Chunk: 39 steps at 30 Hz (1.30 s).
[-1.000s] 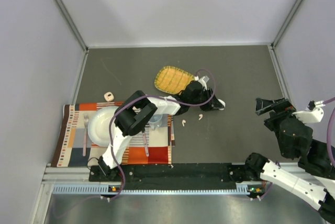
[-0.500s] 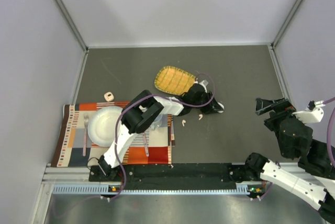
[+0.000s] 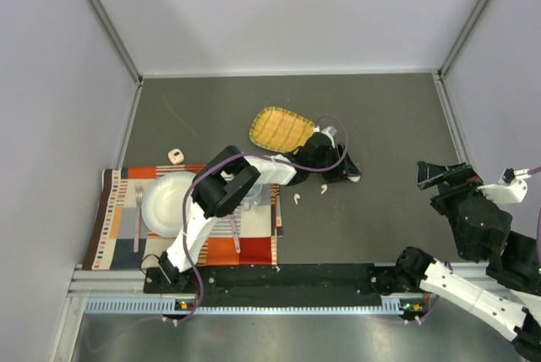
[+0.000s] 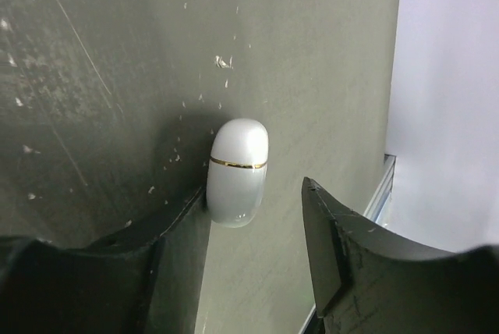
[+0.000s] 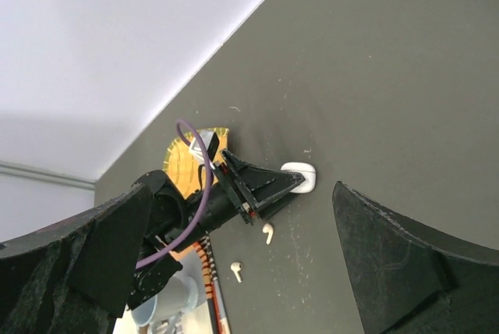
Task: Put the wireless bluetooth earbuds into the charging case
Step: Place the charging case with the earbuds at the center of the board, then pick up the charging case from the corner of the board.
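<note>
1. We see the charging case (image 4: 237,172) — a white, closed capsule with a thin gold seam — lying on the dark grey table (image 3: 389,134), right of the centre.
2. Two earbuds lie loose on the table just near and left of the case: one earbud (image 3: 324,189) close to it, the other earbud (image 3: 297,199) a little further left. The right wrist view shows both as small cream pieces with short stems.
3. The left gripper (image 4: 257,217) sits at the case with its jaws parted; the case lies between them, against the left finger (image 4: 168,229), with a clear gap to the right finger (image 4: 343,232).
4. The right gripper (image 5: 234,256) hovers well apart from the case, over the right side of the table, with its jaws spread wide and nothing between them.
5. Just far and left of the case lies a yellow woven basket (image 3: 280,128).
6. Further left, near the table's near edge, a striped placemat (image 3: 118,227) carries a white plate (image 3: 166,201), a fork (image 3: 137,210) and a cup (image 5: 168,303) — all well apart from the case.
</note>
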Each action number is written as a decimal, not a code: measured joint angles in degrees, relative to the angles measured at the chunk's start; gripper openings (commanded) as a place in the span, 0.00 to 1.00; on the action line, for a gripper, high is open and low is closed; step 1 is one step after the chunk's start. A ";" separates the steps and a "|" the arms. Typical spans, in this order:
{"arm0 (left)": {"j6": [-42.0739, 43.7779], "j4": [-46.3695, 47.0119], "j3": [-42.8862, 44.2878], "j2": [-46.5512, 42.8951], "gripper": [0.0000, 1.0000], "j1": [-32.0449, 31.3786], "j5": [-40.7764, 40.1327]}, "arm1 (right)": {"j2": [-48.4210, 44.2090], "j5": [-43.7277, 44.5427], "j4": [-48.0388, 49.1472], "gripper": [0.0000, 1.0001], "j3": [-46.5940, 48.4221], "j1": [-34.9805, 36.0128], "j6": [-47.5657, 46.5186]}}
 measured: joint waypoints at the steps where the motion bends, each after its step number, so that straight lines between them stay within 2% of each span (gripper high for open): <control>1: 0.79 -0.94 0.24 -0.26 0.56 0.00 -0.26 | -0.28 0.00 -0.02 0.99 0.00 0.00 0.00; 14: 11.52 -14.97 0.87 -5.88 0.57 0.35 -6.60 | -0.90 -0.61 0.00 0.99 -0.11 0.00 0.46; 21: 19.63 -21.55 1.03 -15.41 0.59 0.35 -11.17 | -0.31 -1.57 0.07 0.99 -1.68 0.00 2.01; 27: 27.28 -24.83 0.04 -28.94 0.62 0.63 -16.59 | 3.58 -3.63 1.09 0.99 -2.29 0.00 1.44; 31: 33.07 -28.17 -2.51 -40.19 0.63 2.29 -21.35 | 7.56 -6.47 5.09 0.99 -2.29 -0.02 -2.19; 35: 35.95 -30.73 -8.72 -51.08 0.69 7.43 -25.18 | 12.55 -9.97 9.88 0.99 -2.29 -0.02 -6.36; 39: 37.00 -34.05 -18.05 -60.92 0.78 16.31 -26.18 | 18.62 -14.01 13.44 0.99 -2.27 0.00 -9.27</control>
